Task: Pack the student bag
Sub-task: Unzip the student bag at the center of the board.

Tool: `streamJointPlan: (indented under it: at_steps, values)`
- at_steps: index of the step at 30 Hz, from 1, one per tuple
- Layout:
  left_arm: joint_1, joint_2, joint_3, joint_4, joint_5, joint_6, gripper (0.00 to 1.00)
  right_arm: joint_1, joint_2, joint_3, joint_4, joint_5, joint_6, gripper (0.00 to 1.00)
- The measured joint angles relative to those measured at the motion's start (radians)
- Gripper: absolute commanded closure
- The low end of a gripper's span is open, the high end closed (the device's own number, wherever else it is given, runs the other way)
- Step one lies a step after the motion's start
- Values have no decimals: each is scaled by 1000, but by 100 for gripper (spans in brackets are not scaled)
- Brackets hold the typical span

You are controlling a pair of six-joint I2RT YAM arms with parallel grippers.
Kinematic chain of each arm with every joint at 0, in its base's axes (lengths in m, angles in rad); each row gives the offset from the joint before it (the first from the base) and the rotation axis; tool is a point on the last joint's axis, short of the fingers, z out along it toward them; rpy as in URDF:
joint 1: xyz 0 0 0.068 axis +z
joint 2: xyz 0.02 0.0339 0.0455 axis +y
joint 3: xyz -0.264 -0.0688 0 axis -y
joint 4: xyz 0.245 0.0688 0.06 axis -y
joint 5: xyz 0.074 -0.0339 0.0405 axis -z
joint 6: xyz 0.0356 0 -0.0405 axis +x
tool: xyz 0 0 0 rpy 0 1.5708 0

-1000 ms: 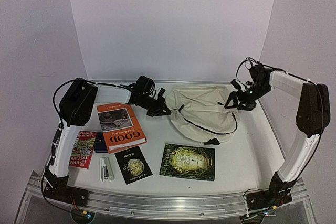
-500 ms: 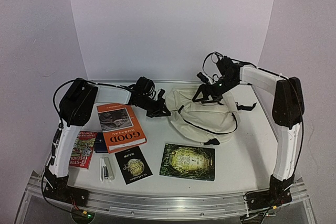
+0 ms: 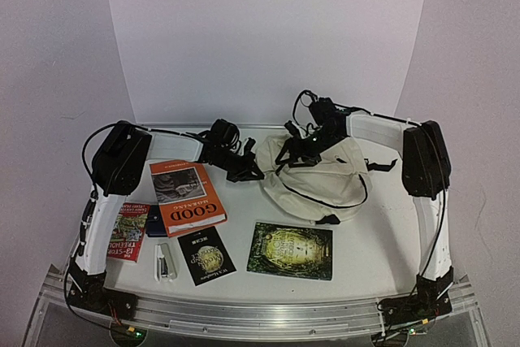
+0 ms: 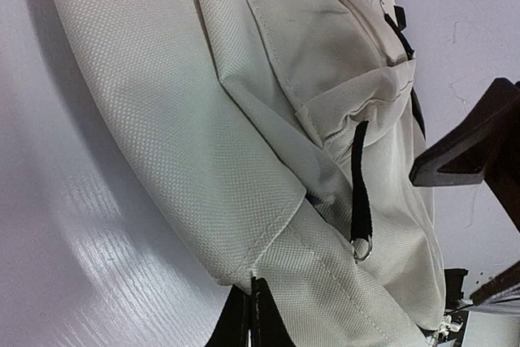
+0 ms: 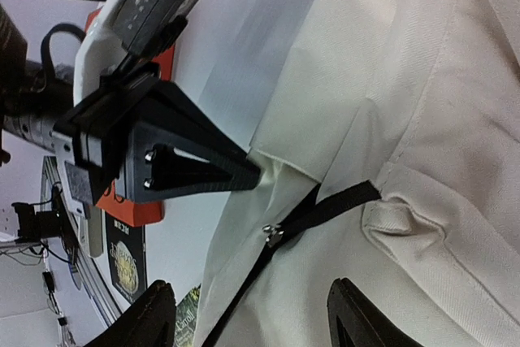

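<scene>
We see the student bag (image 3: 325, 186) lying slumped on the white table (image 3: 382, 233), toward 1 o'clock from the table's middle in the overhead view. Its cream fabric is creased and its black zipper line curves across the front. The left gripper (image 3: 258, 174) meets the bag's edge at the bag's 9 o'clock, its jaws pressed together on a fold of the cream fabric (the left wrist view shows the cloth running right into the dark fingertips). The right gripper (image 3: 294, 157) hangs over the bag at about its 11 o'clock. Its fingers (image 5: 154, 318) stand well apart with nothing between them, only cloth and a black strap (image 5: 341, 201) with a metal ring (image 5: 272, 236) below.

Off the bag, an orange book (image 3: 187, 197) marked GOOD lies at its 9 o'clock, and a dark green book (image 3: 291, 249) lies between its 6 and 7 o'clock. Farther toward 8 o'clock we find a small black book (image 3: 205, 255), a white stapler (image 3: 166, 262) and a red book (image 3: 127, 232).
</scene>
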Motion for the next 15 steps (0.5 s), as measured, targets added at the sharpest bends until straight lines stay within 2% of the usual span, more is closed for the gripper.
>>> streamJointPlan:
  at_steps: [15]
  values:
    - [1,0,-13,-1,-9,-2,100,-1,134,56,101,36,134,42]
